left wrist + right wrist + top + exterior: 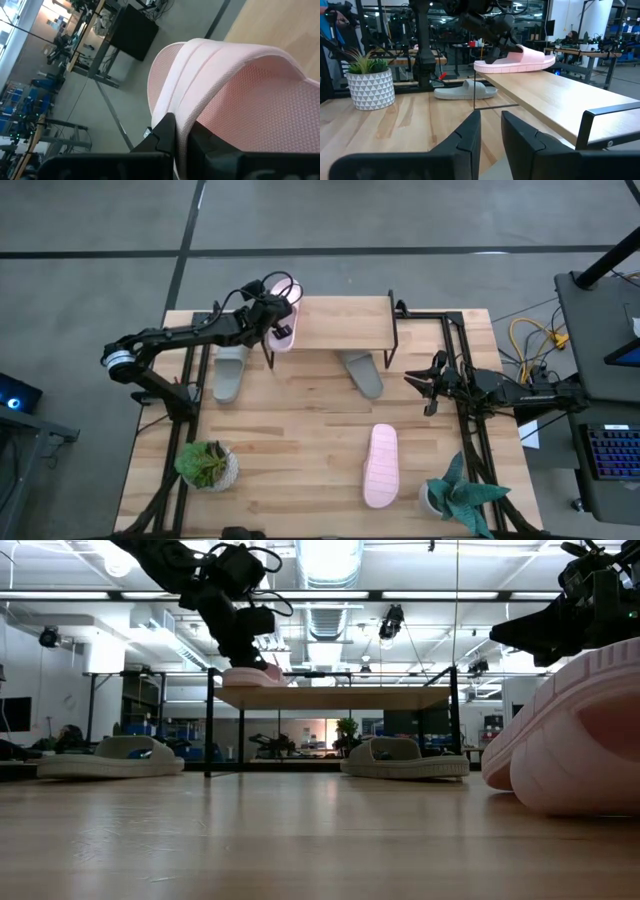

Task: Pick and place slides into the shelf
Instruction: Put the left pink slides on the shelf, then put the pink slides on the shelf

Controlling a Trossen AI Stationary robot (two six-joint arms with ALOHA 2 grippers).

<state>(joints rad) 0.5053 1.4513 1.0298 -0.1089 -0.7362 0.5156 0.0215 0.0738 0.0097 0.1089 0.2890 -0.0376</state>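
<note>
The shelf (335, 325) stands at the table's far middle. One pink slide (283, 332) lies across the left end of its plank top, also seen in the right wrist view (520, 61). My left gripper (272, 318) is shut on it. A second pink slide (380, 465) lies flat on the table, near right. One grey slide (231, 370) lies left of the shelf. Another grey slide (362, 373) lies half under the shelf's front edge. My right gripper (418, 380) hovers right of the shelf, empty, its fingers (491, 120) a narrow gap apart. My left gripper pinches the pink slide's wide strap at its edge (182, 120) between the two fingers, one finger (212, 142) on the strap's textured inner side and one (162, 135) outside. It comes slanting down from the table's left. The slide's sole (515, 67) rests level on the plank.
A potted plant (208, 465) stands near left and another (455, 495) near right. Black frame bars run along the table's left (190, 395) and right (470, 430) sides. The plank right of the pink slide (345, 315) is bare.
</note>
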